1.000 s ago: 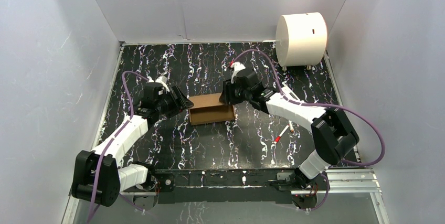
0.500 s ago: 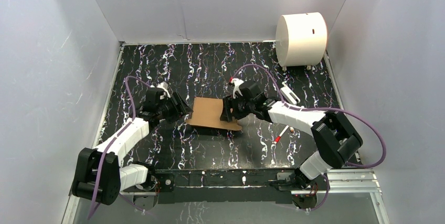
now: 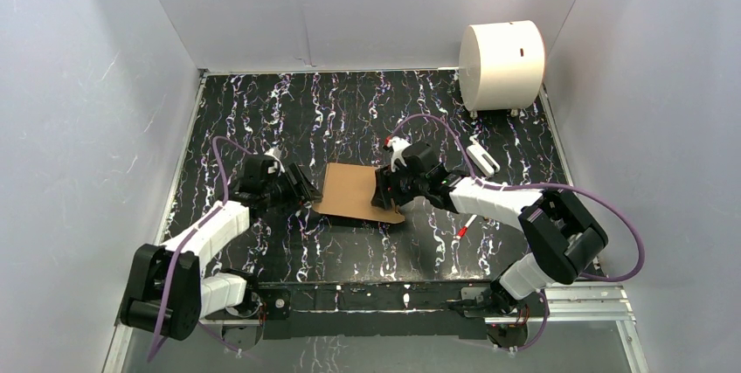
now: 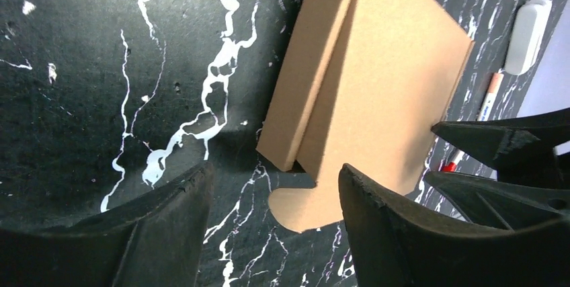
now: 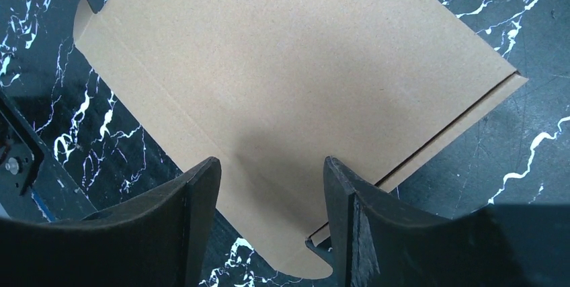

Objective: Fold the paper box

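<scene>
The paper box [image 3: 354, 192] is a brown cardboard box with standing side walls on the black marbled table, its lid folded down over it, one folded strip doubled along its edge. My left gripper [image 3: 302, 188] is at its left edge, open; in the left wrist view the box [image 4: 376, 78] has its rounded flap corner between the spread fingers of the gripper [image 4: 275, 169], untouched. My right gripper [image 3: 384, 196] hovers over the box's right side, open. In the right wrist view the lid [image 5: 289, 65] lies below the gripper [image 5: 271, 162], whose jaws stand apart.
A large white cylinder [image 3: 502, 65] stands at the back right corner. A small white object [image 3: 482, 159] lies behind the right arm and a red-tipped pen [image 3: 469, 220] in front of it. White walls enclose the table on three sides.
The box's lid, partly raised between the grippers a second ago, now lies flatter and nearer. Both grippers have shifted toward the near edge, and the right gripper's jaws have spread.
</scene>
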`<move>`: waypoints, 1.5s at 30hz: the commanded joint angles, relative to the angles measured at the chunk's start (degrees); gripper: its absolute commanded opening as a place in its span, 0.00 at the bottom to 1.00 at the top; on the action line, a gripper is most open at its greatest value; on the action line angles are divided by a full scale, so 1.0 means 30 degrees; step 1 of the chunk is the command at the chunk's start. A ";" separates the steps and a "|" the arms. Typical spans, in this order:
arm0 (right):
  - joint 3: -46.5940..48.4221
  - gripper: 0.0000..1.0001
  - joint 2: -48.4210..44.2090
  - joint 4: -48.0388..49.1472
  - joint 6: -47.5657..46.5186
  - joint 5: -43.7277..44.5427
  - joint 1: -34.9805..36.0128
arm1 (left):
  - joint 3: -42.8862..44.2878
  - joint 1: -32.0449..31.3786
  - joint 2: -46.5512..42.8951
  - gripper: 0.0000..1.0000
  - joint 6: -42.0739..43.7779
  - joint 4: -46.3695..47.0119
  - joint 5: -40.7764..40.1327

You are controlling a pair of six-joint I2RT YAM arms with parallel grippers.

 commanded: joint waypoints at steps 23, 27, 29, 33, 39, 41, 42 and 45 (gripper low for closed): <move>-0.1053 0.71 -0.1891 -0.0169 0.2291 0.4399 0.0380 | 0.3526 -0.0704 0.3095 0.67 0.1517 -0.0692 0.1650; -0.1567 0.69 -0.1166 0.0230 0.2323 0.4288 0.0374 | 0.2596 -0.0978 0.3117 0.63 0.1087 -0.0072 0.1175; -0.1903 0.65 -0.0936 0.0428 0.2315 0.4221 0.0380 | 0.1935 -0.1090 0.3055 0.62 0.0930 0.0206 0.1065; -0.2570 0.60 -0.0685 0.0791 0.2191 0.4073 0.0363 | 0.1075 -0.1363 0.3018 0.57 0.0726 0.0553 0.0704; -0.3084 0.55 -0.0458 0.0938 0.1716 0.4276 0.0365 | -0.0077 -0.1789 0.2951 0.52 0.0472 0.0736 -0.0528; -0.3108 0.54 -0.0359 0.0949 0.1575 0.4333 0.0365 | -0.0421 -0.1898 0.2955 0.49 0.0397 0.1374 -0.0973; -0.3111 0.52 -0.0303 0.0976 0.1462 0.4334 0.0378 | -0.0593 -0.1915 0.2952 0.47 0.0331 0.1497 -0.1136; -0.3144 0.47 -0.0146 0.0993 0.1237 0.4327 0.0394 | -0.1192 -0.1961 0.2654 0.43 0.0081 0.1790 -0.1699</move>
